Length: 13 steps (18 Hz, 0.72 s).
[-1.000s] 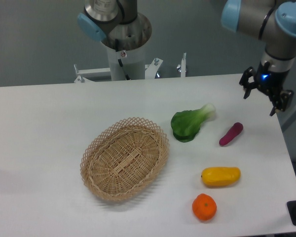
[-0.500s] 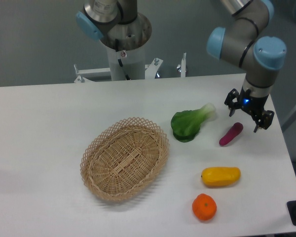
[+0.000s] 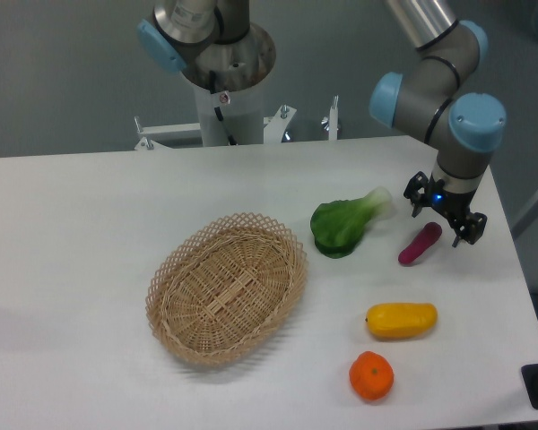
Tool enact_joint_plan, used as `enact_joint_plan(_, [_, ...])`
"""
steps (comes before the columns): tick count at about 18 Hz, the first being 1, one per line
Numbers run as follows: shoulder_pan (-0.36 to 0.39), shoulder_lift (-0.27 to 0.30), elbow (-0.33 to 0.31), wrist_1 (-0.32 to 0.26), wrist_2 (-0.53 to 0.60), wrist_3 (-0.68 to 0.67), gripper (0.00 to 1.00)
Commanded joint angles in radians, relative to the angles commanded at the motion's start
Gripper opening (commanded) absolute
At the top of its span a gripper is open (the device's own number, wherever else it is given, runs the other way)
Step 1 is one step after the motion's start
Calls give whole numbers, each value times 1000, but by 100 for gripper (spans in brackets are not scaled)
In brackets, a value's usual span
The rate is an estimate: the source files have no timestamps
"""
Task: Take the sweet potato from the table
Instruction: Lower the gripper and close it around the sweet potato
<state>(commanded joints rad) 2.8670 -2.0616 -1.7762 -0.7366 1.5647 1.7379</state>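
The sweet potato (image 3: 419, 244) is a slim magenta-purple oblong lying tilted on the white table (image 3: 90, 233), right of centre. My gripper (image 3: 443, 216) hangs open just above the potato's upper end, its two dark fingers apart, one on either side of that end. It holds nothing.
A green leafy vegetable (image 3: 342, 223) lies just left of the potato. A yellow oblong vegetable (image 3: 401, 320) and an orange fruit (image 3: 371, 375) lie nearer the front. A woven basket (image 3: 226, 288) sits mid-table. The table's right edge is close to the gripper.
The gripper has moved left and down from near the table's right edge to just over the sweet potato's upper end. The potato has not moved.
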Motion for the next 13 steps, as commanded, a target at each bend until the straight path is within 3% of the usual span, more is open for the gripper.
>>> enact_joint_plan(2, [-2, -6, -11, 29, -2, 12, 100])
enact_joint_plan(6, [-2, -3, -19, 31, -3, 14, 97])
enact_joint_plan(9, [-2, -3, -20, 31, -2, 15, 63])
enact_joint_plan(11, [-2, -2, -22, 31, -2, 15, 47])
enact_joint_plan(13, [-2, -2, -22, 31, -2, 17, 37])
